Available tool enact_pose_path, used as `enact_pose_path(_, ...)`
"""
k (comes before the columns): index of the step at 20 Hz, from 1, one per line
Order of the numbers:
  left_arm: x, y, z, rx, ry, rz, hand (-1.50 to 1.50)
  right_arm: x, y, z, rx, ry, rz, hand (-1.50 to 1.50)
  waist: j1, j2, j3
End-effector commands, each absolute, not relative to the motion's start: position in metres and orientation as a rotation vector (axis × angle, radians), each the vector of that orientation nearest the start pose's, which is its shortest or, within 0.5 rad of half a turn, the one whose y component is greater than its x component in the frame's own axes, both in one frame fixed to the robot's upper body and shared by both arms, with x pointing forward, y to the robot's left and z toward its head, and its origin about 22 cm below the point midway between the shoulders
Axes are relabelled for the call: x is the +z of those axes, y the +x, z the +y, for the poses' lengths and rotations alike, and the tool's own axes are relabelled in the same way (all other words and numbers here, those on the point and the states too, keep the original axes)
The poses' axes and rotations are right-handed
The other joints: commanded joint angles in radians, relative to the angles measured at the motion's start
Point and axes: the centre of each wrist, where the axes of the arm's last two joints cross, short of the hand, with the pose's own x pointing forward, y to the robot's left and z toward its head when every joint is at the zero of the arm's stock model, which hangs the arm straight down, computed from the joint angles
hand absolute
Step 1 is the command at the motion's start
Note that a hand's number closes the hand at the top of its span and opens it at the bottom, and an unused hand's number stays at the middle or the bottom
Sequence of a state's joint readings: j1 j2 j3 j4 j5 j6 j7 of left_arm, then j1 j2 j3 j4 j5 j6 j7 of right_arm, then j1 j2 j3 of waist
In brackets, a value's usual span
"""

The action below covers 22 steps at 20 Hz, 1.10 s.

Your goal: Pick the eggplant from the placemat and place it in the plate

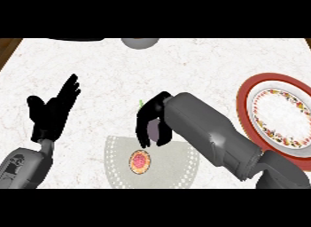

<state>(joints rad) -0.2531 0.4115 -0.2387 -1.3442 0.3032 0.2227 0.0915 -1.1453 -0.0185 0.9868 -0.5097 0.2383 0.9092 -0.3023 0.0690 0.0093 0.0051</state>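
Observation:
A dark purple eggplant (159, 131) sits at the far edge of the pale grey placemat (184, 168), with a bit of green stem showing behind the fingers. My right hand (149, 119) reaches in from the right and curls round it, hiding most of it. The plate (249, 95), white with a red rim and a flowered band, lies at the right edge of the counter, apart from the hand. My left hand (53, 111) rests open at the left, fingers up.
A small round red and yellow item (140, 161) lies on the placemat just below the eggplant. A grey bowl-like object (140, 42) sits at the far edge of the marble counter. Wooden floor shows past the counter's corners.

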Motion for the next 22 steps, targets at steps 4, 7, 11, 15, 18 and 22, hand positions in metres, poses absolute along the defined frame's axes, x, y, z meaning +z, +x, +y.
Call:
enact_pose_path(4, 0.032, 0.296, 0.276, -0.126, 0.128, -1.434, 0.00, 0.020, 0.378, -0.032, 2.059, 0.776, -0.557, 1.50, -0.009, 0.010, -0.005)
enact_pose_path(7, 0.030, 0.294, 0.286, -0.129, 0.155, -1.422, 0.00, 0.024, 0.381, -0.027, 2.045, 0.768, -0.578, 1.50, -0.010, 0.010, -0.005)
enact_pose_path(11, 0.015, 0.284, 0.291, -0.085, 0.184, -1.396, 0.00, 0.014, 0.405, -0.080, 1.684, 0.159, -0.856, 1.50, -0.068, -0.013, -0.005)
enact_pose_path(15, 0.011, 0.281, 0.297, -0.045, 0.203, -1.358, 0.00, 0.059, 0.443, -0.141, 1.326, -0.305, -1.028, 1.50, -0.140, -0.055, -0.006)
enact_pose_path(18, 0.008, 0.278, 0.299, -0.048, 0.214, -1.350, 0.00, 0.079, 0.449, -0.127, 1.144, -0.592, -1.131, 1.50, -0.127, -0.056, -0.007)
enact_pose_path(22, 0.006, 0.277, 0.296, -0.046, 0.206, -1.350, 0.00, 0.110, 0.456, -0.109, 0.882, -0.913, -1.327, 1.50, -0.125, -0.059, -0.007)
